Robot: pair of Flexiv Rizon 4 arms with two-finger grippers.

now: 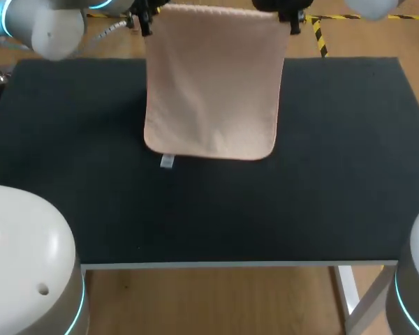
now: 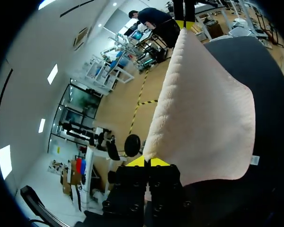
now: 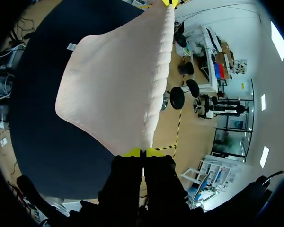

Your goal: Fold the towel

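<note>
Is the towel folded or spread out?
Spread: the towel hangs flat, top corners pinched by the left gripper and right gripper.

A black-topped table with a pale front edge.

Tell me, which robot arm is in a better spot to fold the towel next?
Neither, really: they match. The left pincer is shut on one top corner of the hanging towel, the right pincer on the other. The fold probably needs both moving together.
</note>
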